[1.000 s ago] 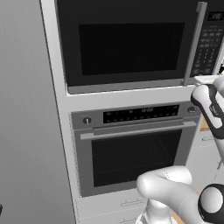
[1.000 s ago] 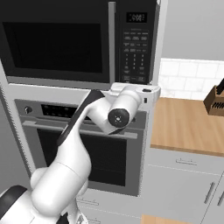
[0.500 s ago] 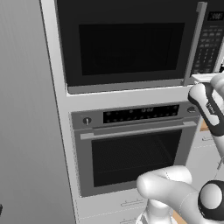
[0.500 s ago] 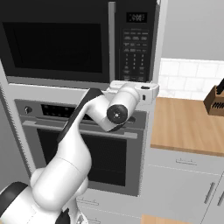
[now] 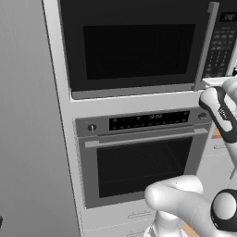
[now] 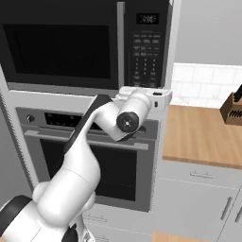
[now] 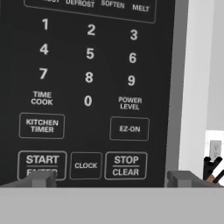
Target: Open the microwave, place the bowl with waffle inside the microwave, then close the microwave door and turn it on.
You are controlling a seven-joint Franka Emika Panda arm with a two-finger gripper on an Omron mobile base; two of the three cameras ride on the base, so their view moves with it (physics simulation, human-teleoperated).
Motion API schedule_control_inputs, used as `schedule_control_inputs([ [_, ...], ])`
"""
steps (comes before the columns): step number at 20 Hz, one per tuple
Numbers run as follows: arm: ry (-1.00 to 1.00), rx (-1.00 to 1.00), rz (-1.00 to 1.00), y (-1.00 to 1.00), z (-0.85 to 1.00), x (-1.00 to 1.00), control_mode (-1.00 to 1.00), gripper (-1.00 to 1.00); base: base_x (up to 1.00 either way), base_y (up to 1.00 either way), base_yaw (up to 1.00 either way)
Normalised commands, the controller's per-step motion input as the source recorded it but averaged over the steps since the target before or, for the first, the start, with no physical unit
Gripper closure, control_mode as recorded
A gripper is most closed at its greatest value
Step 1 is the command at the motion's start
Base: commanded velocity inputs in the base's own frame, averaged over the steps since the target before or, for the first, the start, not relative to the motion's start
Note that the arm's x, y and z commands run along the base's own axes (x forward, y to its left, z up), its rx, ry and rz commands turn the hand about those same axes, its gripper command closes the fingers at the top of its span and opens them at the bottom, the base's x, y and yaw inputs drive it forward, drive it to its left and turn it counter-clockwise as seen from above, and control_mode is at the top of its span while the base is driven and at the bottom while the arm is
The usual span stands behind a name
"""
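- The microwave (image 6: 85, 45) top is cut by the upper edge in both base views.
- On the keypad panel (image 7: 87, 87) just ahead of the hand (image 7: 109, 178), the START button (image 7: 42, 164) has its lower word half hidden behind one fingertip (image 7: 38, 178).
- Whether the fingertips touch the panel cannot be told.
- The knife block (image 6: 232, 109) is cut by the picture's edge.

The tool (image 7: 111, 178), tips spread, faces the keypad panel (image 7: 87, 87) close up with nothing between them.
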Motion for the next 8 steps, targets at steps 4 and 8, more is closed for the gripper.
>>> schedule_control_inputs([
  [4, 0.00, 0.00, 0.00, 0.00, 0.00, 0.28, -1.00, -1.00, 0.00, 0.00, 0.00],
  [8, 0.00, 0.00, -0.01, 0.00, 0.00, 0.32, -1.00, -1.00, 0.00, 0.00, 0.00],
])
